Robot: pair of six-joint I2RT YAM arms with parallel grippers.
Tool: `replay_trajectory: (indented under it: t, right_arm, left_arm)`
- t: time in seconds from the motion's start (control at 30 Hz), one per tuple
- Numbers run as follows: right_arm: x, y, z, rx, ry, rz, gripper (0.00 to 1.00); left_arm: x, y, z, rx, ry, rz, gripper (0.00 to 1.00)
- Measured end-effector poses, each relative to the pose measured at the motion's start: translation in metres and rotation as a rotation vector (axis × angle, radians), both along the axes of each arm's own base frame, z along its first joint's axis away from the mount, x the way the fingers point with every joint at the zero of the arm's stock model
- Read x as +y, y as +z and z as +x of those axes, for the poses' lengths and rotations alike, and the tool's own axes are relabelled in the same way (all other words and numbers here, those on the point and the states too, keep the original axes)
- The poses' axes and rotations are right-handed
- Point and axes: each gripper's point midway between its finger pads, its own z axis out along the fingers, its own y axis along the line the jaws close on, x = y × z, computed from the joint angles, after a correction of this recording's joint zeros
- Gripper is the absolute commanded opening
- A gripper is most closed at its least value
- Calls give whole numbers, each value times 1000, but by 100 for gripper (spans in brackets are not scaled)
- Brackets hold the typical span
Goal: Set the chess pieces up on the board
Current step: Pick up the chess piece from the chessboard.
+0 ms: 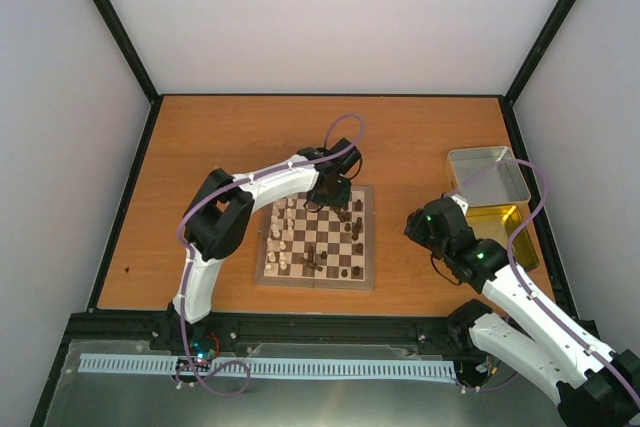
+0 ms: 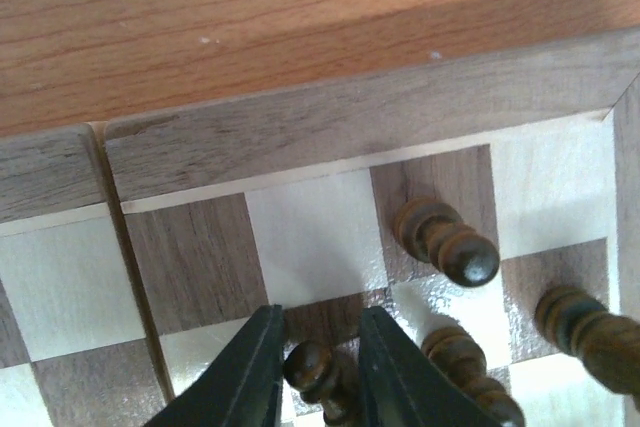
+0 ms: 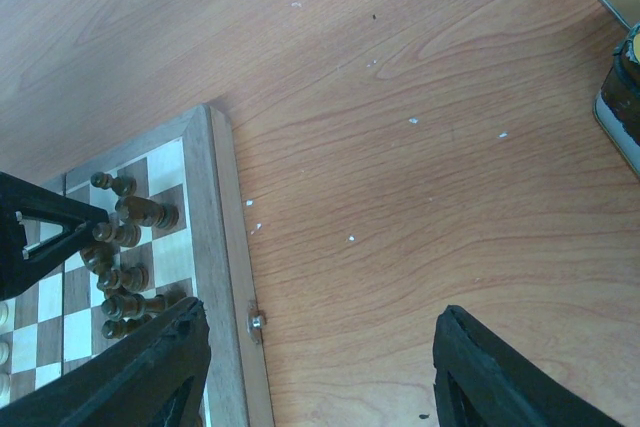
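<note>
Top view: an orange-brown wooden surface [image 1: 250, 137] sits between plain white walls [image 1: 330, 17]. The board [image 1: 315, 283] lies in the middle, with dark pieces [image 1: 357, 232] mostly on its right half and a metal tray [image 1: 487, 175] further right. The left claw [image 1: 328, 194] hangs over the board's far edge.

Left wrist: its fingers stand narrowly parted around one dark piece. Whether they pinch it, I cannot tell.

Right wrist: the right claw [image 3: 320, 367] gapes wide, holding nothing, over the surface beside the board.

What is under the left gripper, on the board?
A dark brown chess piece stands on the board between the fingers of the left gripper. Its base is covered, so contact cannot be seen.
</note>
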Motion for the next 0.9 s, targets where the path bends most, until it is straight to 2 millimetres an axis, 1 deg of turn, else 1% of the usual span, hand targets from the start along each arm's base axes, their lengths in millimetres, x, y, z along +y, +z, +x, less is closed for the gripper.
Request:
replay_trajectory:
  t: [0.07,0.3,0.37,0.43,0.57,0.63,0.73,0.83,0.9]
  right_arm:
    - [0,0,0,-1,0,1,61]
    - [1,0,0,0,3,2,62]
    - [3,1,0,-2,15,7,62]
    - [8,3,1,-9,38,21,62]
    - [29,13,4,-59,149,81,63]
    - [43,19,6,-104,220,122,63]
    - [64,27,5,-173,336,184,65]
    - [85,37,2,-248,460,250,67]
    - [98,48,0,-302,532,288,68]
  left_arm:
    - [1,-1,-2,2,-7,4,16]
    - [5,-1,-6,5,-26,10,2]
    - [7,-2,-9,7,-30,13,1]
    - [12,-1,-13,10,-30,15,0]
    - [16,4,-20,0,-33,-7,1]
    - [18,14,-25,-18,-36,-39,1]
    - [19,34,-30,-77,-42,-113,1]
    - [22,60,-36,-157,-48,-203,1]
    - [21,79,-37,-222,-51,-277,1]
